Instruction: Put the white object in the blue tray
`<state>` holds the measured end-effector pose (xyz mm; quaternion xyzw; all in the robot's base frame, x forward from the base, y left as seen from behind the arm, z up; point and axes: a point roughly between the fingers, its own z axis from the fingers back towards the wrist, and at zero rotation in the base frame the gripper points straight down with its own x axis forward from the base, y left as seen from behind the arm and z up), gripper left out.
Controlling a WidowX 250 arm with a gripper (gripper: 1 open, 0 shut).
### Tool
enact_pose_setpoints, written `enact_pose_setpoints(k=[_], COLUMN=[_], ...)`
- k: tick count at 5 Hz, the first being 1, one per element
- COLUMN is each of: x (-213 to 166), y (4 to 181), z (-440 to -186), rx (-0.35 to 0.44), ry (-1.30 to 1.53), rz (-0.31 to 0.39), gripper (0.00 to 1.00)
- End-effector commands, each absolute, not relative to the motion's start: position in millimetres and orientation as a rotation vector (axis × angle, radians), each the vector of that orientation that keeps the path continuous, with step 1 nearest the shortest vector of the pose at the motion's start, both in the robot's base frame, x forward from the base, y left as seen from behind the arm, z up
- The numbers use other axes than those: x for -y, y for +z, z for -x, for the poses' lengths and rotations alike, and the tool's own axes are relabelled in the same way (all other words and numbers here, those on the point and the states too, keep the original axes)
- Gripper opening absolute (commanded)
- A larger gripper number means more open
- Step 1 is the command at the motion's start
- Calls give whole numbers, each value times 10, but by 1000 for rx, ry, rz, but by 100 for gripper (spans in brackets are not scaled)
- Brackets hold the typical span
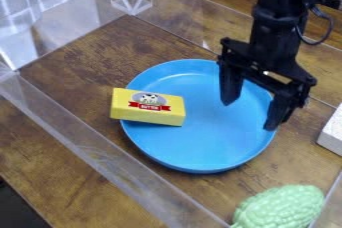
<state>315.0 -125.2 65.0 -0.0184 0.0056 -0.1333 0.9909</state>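
The blue tray (201, 137) is a wide round plate in the middle of the wooden surface. A yellow block with a red-and-white label (148, 106) lies on its left rim. My gripper (254, 105) hangs over the tray's right half, pointing down, its two black fingers spread apart with nothing between them. The white object (331, 130) shows only as a corner at the right edge of the view, on the wood to the right of the tray and of my gripper.
A bumpy light-green lump (279, 207) lies at the bottom right, near the front. Clear plastic walls (80, 122) run along the left and front sides. Bare brown wood lies behind the tray.
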Motion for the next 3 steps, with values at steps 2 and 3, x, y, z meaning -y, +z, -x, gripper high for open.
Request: enact_pose_setpoints(k=[2,3], x=[1342,1370], y=[744,709], z=[-3395,-3410], rx=[80,77], ry=[-253,-257], rz=[64,71], gripper=[100,100])
